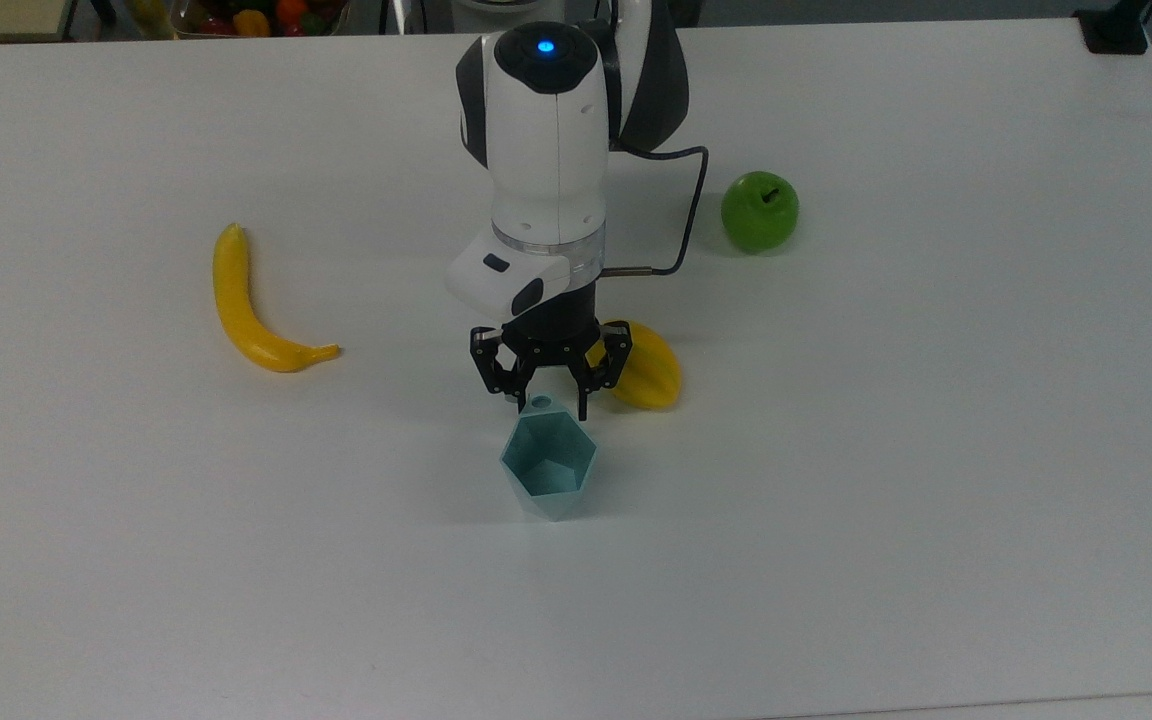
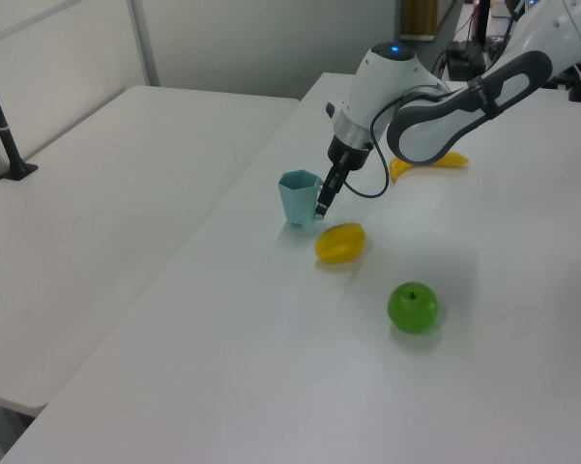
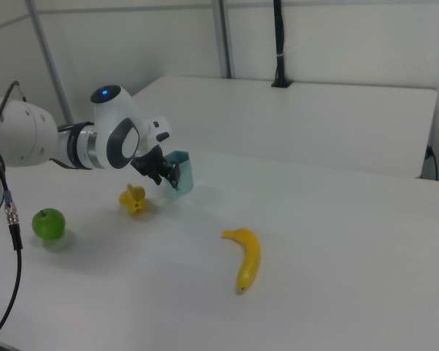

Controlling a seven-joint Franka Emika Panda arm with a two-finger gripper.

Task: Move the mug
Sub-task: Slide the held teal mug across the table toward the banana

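Note:
The mug [image 1: 548, 468] is a pale teal faceted cup standing upright near the middle of the white table [image 1: 886, 500]. Its small tab handle [image 1: 536, 402] points toward the arm. My gripper [image 1: 548, 404] has come down at the handle, open, with one black finger on each side of the tab and a gap still showing. In the left view the gripper [image 2: 321, 205] sits at the right side of the mug [image 2: 296, 198]. In the right view the gripper [image 3: 168, 178] partly hides the mug [image 3: 182, 171].
A yellow ridged fruit [image 1: 651, 372] lies just right of the gripper in the top view, partly behind a finger. A banana [image 1: 241, 312] lies to the top view's left and a green apple [image 1: 759, 211] at its upper right. A bin of fruit [image 1: 256, 15] stands beyond the table.

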